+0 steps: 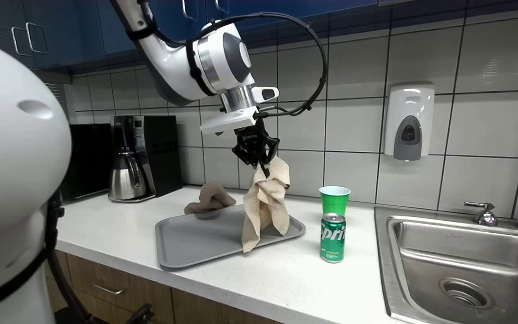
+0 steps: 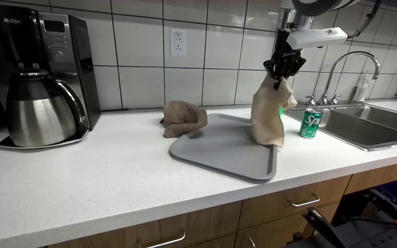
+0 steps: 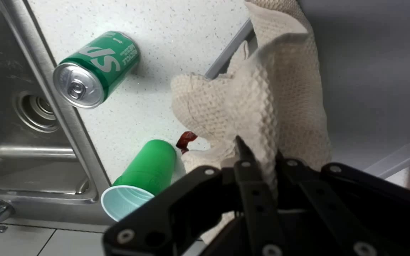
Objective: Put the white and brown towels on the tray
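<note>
The white towel, cream-coloured and waffle-textured, hangs bunched from my gripper point(image 1: 264, 169) in both exterior views point(image 1: 265, 198) point(image 2: 267, 119). My gripper's fingers are shut on the towel's upper part; the towel also fills the middle of the wrist view point(image 3: 222, 103). Its lower ends hang over one end of the grey tray point(image 1: 196, 240) point(image 2: 226, 148), with a corner across the rim; I cannot tell whether they touch it. The brown towel point(image 1: 212, 199) point(image 2: 184, 117) lies crumpled on the counter at the tray's back edge, partly overlapping the rim in view.
A green Sprite can point(image 1: 332, 238) point(image 3: 98, 67) and a green cup point(image 1: 334, 200) point(image 3: 148, 170) stand between the tray and the metal sink point(image 1: 382, 265). A coffee maker point(image 2: 43, 103) stands at the far end of the counter. A tiled wall point(image 1: 353, 126) runs behind.
</note>
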### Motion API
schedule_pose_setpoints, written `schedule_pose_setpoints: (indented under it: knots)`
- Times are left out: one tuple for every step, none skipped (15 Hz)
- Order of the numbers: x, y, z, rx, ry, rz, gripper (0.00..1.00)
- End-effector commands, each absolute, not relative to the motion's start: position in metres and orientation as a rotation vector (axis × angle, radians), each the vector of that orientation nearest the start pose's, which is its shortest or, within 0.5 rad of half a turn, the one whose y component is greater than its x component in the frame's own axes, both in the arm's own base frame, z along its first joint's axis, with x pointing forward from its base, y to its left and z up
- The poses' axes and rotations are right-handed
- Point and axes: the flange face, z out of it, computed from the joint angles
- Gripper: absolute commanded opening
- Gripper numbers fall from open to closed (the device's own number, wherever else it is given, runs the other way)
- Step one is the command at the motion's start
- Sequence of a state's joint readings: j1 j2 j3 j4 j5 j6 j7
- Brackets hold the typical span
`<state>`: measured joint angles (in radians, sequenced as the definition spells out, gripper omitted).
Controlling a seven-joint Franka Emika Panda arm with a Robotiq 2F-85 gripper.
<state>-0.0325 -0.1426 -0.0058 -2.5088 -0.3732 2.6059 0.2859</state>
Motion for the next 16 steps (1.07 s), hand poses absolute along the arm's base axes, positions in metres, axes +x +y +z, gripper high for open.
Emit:
schedule_pose_setpoints:
  knots:
    - [0.499,-0.01,0.35,-3.304,0.115,-0.468,0.03]
    - [0.504,-0.01,0.348,-3.304,0.129,-0.474,0.03]
    - [0.508,-0.009,0.344,-3.304,0.141,-0.472,0.03]
    - [0.512,-0.009,0.341,-3.31,0.157,-0.481,0.03]
    - [0.516,-0.009,0.337,-3.312,0.17,-0.482,0.03]
    - [0.52,-0.01,0.333,-3.318,0.188,-0.488,0.03]
    - [0.523,-0.009,0.329,-3.323,0.199,-0.487,0.03]
    - [0.525,-0.008,0.325,-3.329,0.208,-0.489,0.03]
    - [0.527,-0.007,0.321,-3.337,0.21,-0.484,0.03]
    - [0.529,-0.004,0.315,-3.345,0.213,-0.476,0.03]
    - [0.53,-0.002,0.31,-3.352,0.211,-0.464,0.03]
    - [0.531,0.001,0.303,-3.36,0.21,-0.452,0.03]
    - [0.531,0.004,0.298,-3.363,0.205,-0.436,0.03]
    - [0.53,0.008,0.293,-3.364,0.195,-0.422,0.03]
    - [0.53,0.012,0.288,-3.365,0.185,-0.411,0.03]
    - [0.53,0.017,0.283,-3.361,0.176,-0.389,0.03]
